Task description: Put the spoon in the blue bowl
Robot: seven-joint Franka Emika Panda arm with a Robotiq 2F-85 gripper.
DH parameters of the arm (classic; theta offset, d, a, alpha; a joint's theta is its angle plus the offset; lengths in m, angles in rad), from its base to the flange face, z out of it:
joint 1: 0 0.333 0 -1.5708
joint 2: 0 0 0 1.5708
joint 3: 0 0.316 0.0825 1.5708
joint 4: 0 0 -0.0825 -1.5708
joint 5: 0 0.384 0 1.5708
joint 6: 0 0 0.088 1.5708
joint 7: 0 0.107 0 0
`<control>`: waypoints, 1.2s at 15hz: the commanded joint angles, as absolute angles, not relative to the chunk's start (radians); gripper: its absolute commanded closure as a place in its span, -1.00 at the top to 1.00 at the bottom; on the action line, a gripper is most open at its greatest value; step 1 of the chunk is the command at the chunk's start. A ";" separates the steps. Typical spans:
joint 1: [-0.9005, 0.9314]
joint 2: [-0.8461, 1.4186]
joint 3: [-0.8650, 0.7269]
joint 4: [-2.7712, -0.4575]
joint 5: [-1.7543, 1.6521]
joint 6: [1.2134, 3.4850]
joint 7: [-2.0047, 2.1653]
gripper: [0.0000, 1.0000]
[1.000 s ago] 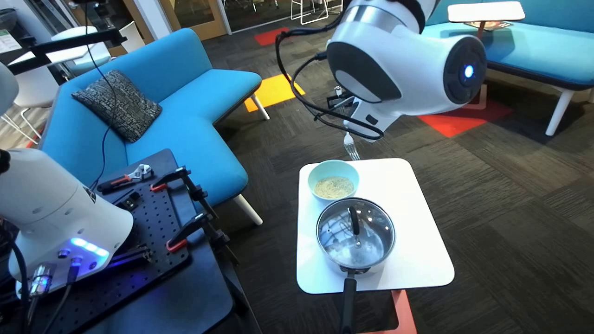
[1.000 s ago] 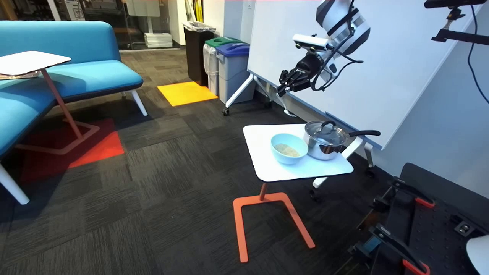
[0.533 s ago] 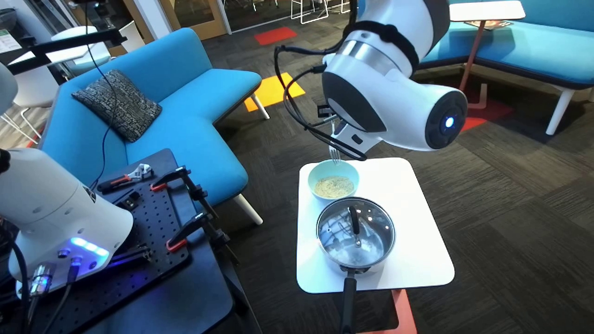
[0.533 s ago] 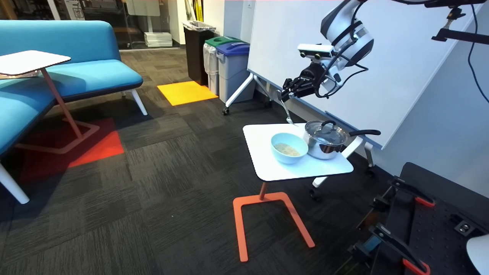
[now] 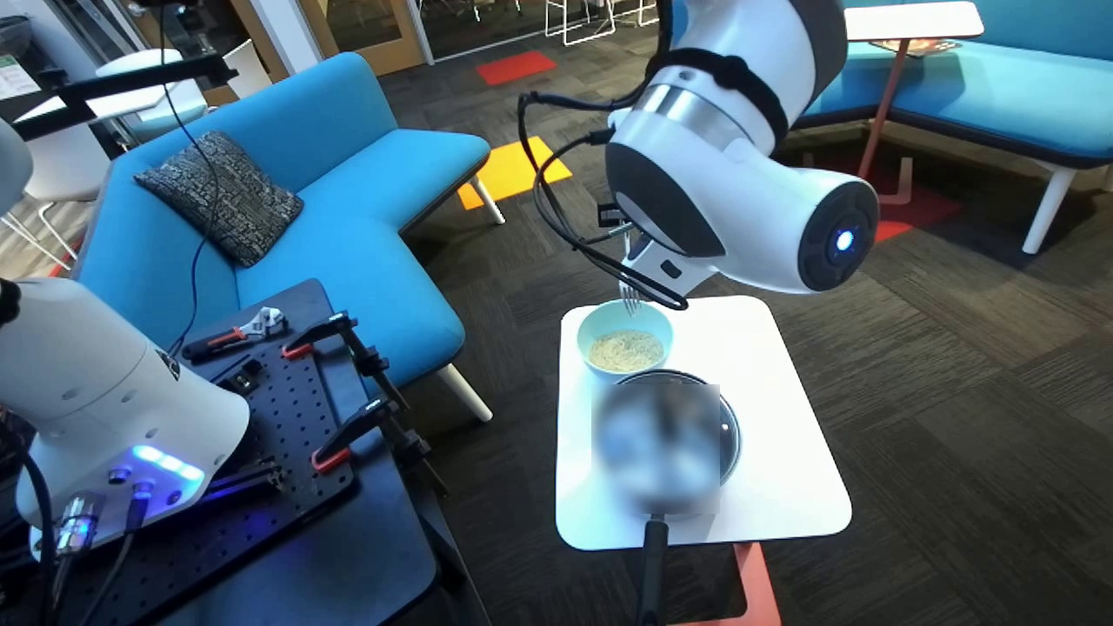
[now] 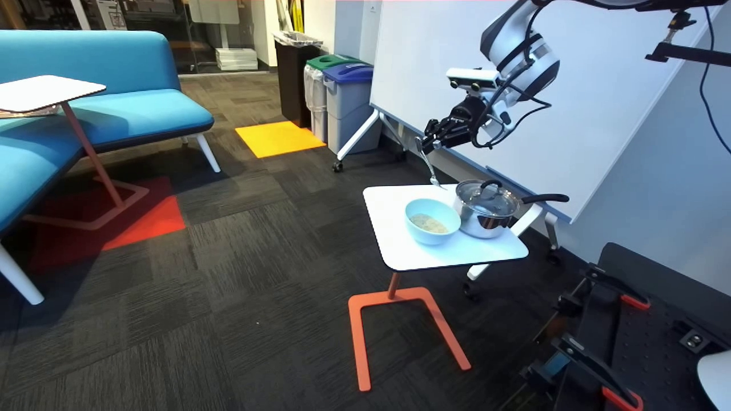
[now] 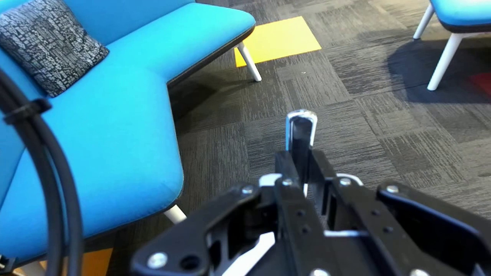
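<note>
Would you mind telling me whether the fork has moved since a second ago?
Yes: in an exterior view, the fork has shifted left and down in the picture, judged against the stationary bowl.

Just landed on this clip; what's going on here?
The robot's gripper is shut on a metal fork, which hangs tines-down at a slant. It is not yet in the blue bowl: in an exterior view the two show apart. The bowl holds something pale and grainy and stands on a small white table, beside a lidded steel pot.
</note>
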State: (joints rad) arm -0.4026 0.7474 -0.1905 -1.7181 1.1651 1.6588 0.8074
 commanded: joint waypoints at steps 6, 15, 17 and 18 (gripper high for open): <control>-0.434 0.818 -0.198 -1.754 1.353 1.645 0.542 -0.92; -0.381 0.869 -0.223 -1.788 1.430 1.705 0.396 -0.92; -0.367 0.869 -0.228 -1.791 1.428 1.736 0.405 -0.92; -0.361 0.870 -0.228 -1.792 1.427 1.750 0.407 -0.92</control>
State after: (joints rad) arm -0.3972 0.8909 -0.2080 -1.7595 1.4059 1.7058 0.4138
